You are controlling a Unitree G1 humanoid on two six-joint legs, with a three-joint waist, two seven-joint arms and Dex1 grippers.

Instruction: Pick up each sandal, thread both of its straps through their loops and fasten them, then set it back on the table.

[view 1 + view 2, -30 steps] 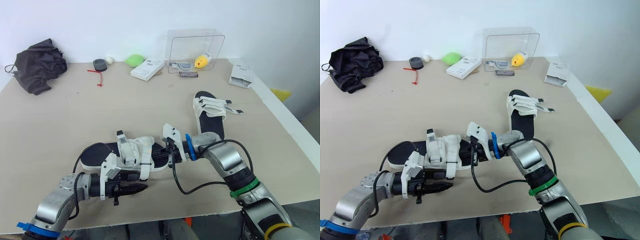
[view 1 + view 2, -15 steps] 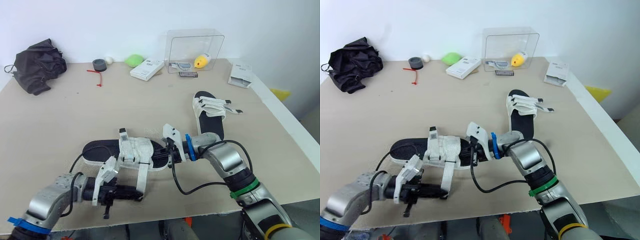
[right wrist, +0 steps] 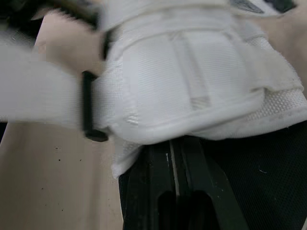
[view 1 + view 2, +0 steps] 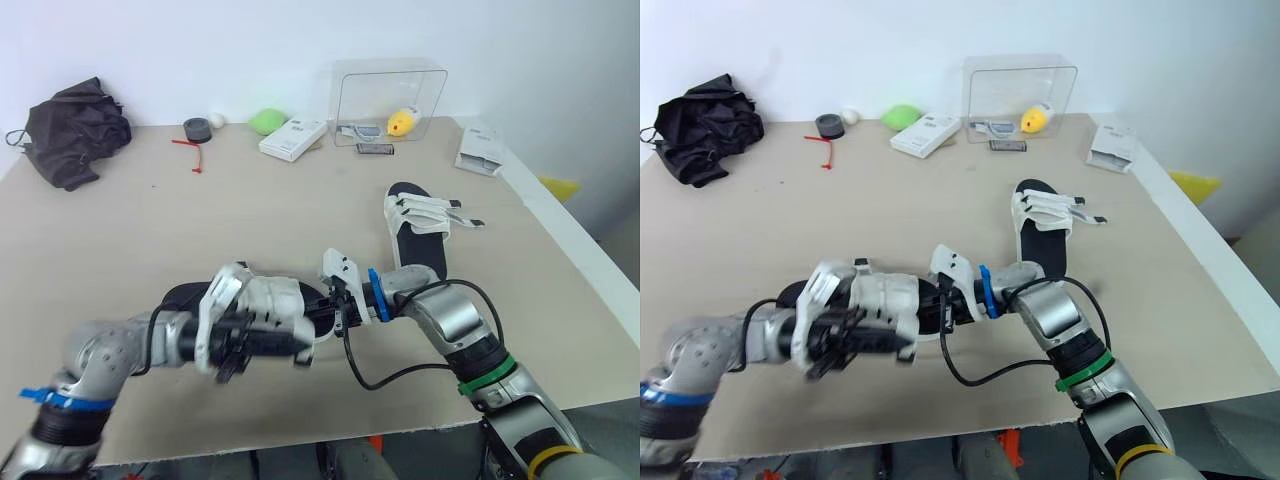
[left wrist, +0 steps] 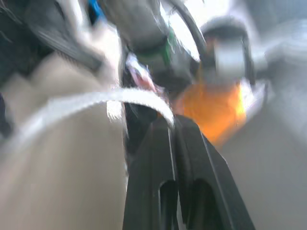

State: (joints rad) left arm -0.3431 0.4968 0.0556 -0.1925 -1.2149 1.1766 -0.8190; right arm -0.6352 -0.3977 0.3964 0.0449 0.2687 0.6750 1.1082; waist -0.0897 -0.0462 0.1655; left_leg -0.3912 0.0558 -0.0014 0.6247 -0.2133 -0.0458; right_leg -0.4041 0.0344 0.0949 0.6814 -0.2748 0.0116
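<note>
The black-soled, white-strapped sandal [image 4: 285, 298] is lying at 6 o'clock on the beige bench [image 4: 150, 230] — the right pincer [image 3: 173, 143], pressed together, is bracing it. The left pincer [image 5: 171, 123] is pinching a white strap [image 5: 96, 101], probably for threading.

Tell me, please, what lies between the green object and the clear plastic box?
A flat white carton lies between the green object and the clear plastic box, slightly nearer the robot; both eye views show it.
</note>
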